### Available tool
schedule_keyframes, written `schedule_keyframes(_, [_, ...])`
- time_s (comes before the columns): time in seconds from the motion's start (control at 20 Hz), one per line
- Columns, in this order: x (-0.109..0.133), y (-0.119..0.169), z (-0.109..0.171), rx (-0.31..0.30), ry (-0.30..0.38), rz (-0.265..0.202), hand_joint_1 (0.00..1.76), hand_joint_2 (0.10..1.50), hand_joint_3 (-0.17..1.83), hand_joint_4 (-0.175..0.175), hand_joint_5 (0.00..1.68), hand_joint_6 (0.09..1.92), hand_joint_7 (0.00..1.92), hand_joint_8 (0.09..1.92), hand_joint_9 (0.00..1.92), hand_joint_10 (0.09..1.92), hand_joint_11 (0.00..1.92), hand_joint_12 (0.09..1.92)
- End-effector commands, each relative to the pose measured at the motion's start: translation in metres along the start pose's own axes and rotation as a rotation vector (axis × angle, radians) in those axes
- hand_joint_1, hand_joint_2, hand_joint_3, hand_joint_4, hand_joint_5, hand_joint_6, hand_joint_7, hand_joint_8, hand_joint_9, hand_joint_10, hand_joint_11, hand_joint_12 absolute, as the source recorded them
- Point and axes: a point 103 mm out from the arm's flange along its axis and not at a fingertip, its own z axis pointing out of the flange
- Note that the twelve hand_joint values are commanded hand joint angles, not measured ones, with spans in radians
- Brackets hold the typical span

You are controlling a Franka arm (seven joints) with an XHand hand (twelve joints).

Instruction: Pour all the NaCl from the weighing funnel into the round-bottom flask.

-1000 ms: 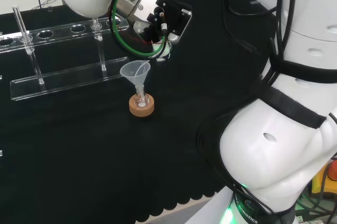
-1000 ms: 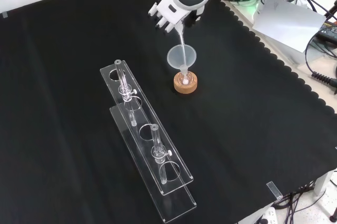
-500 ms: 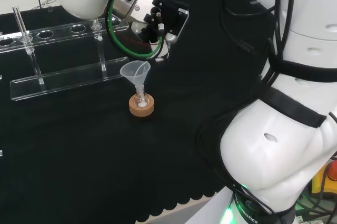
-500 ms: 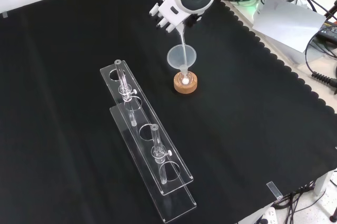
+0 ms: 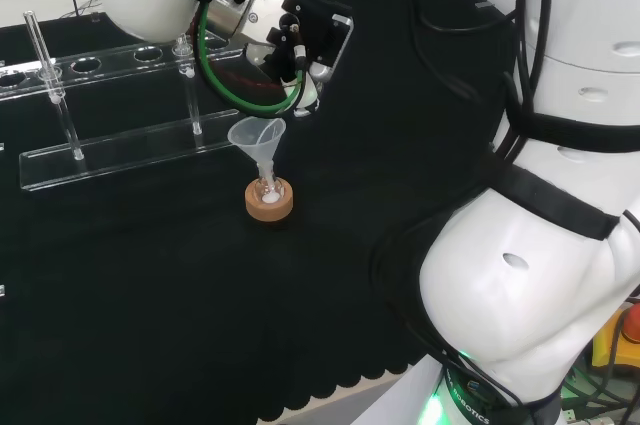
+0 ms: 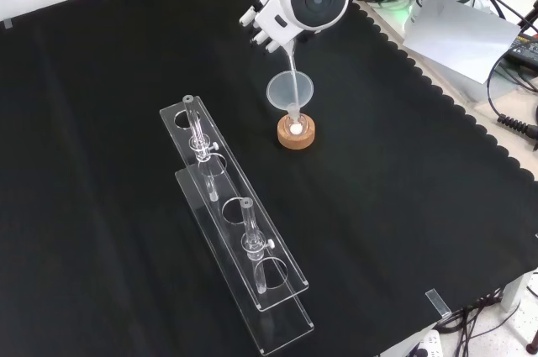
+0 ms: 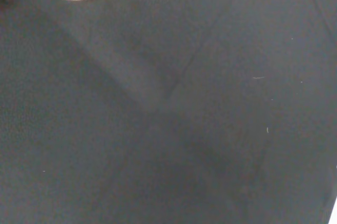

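Note:
A small round-bottom flask (image 5: 267, 188) (image 6: 296, 128) sits in a cork ring (image 5: 269, 204) (image 6: 297, 135) near the middle of the cloth, with white powder at its bottom. A clear plastic funnel (image 5: 257, 135) (image 6: 291, 88) stands in its neck. Just above it, the hand (image 5: 305, 40) (image 6: 267, 25) is curled on the glass weighing funnel (image 6: 290, 61), which is tipped steeply. Its thin stem slants down into the plastic funnel's mouth. In the head view the hand's own body hides most of the weighing funnel.
A long clear acrylic rack (image 5: 120, 140) (image 6: 227, 214) with glass tubes standing in it lies left of the flask in both views. The arm's big white links (image 5: 530, 275) fill the head view's right. A paper sheet (image 6: 458, 34) lies beyond the cloth's scalloped edge.
The wrist has turned a little: its round cap moved right in the front view, and the hand rose slightly up and left in the head view. Flask, funnel and rack stayed put.

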Motion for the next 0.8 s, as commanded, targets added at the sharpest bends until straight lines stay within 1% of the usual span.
schedule_keyframes(0.05, [-0.0013,-0.0004,-0.0010,0.008,-0.017,0.005,1.10,0.63,0.82,0.175,1.16,0.95,0.77,0.58,1.10,0.34,0.75,1.13])
schedule_keyframes(0.8, [-0.0025,-0.0011,-0.0036,0.020,-0.058,0.013,1.10,0.63,0.82,0.175,1.16,0.95,0.77,0.58,1.10,0.34,0.75,1.12])
